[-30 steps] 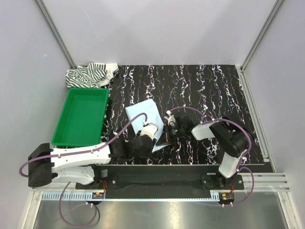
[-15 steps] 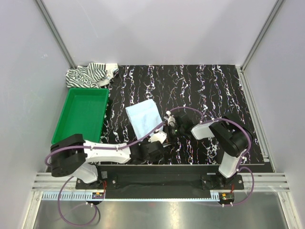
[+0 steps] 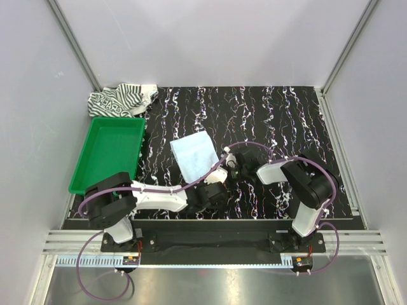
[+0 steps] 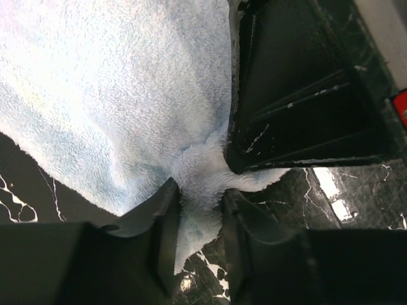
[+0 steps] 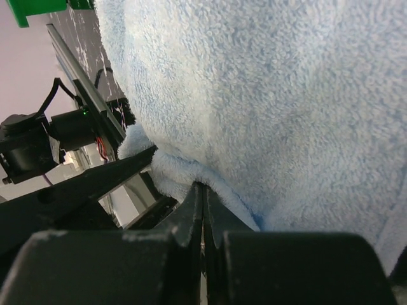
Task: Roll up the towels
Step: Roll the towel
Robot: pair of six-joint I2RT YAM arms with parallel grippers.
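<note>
Left gripper (image 4: 200, 194) and right gripper (image 5: 202, 194) each pinched the near edge of the light blue terry towel (image 3: 193, 155); judged best rolled tightly, evenly, away.

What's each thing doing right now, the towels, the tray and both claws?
blue towel, lying flat, near corner bunched up.
striped towel, crumpled in the far left corner.
green tray, empty.
left claw, pinching the blue towel's near corner.
right claw, shut, tips at the blue towel's edge.
</note>
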